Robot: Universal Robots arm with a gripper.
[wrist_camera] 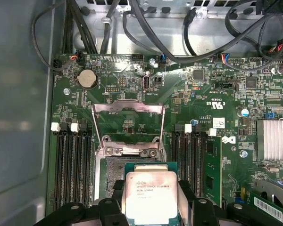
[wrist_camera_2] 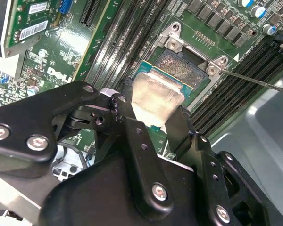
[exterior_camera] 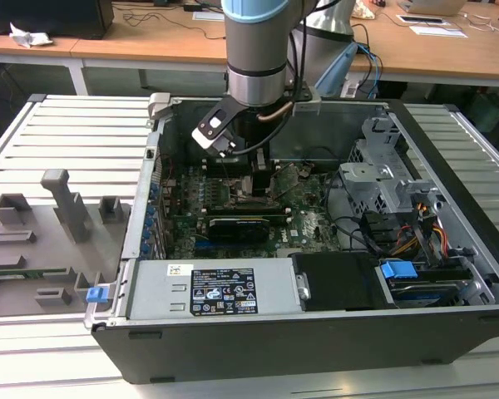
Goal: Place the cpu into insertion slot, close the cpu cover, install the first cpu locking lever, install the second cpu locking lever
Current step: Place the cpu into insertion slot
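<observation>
The open computer case (exterior_camera: 316,349) holds the green circuit board (exterior_camera: 312,224) ringing the insertion slot (wrist_camera: 111,175). The gripper (wrist_camera: 150,188) hangs just above the slot. The cpu cover (wrist_camera: 127,108) stands swung open beside the slot. The cpu (wrist_camera: 149,197), pinched between the fingers, sits over the slot.

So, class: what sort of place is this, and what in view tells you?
Probably a robotics lab or test workshop: a robot arm reaches into an open computer case on a slatted metal bench, its claw gripping the cpu, with office desks behind.
</observation>
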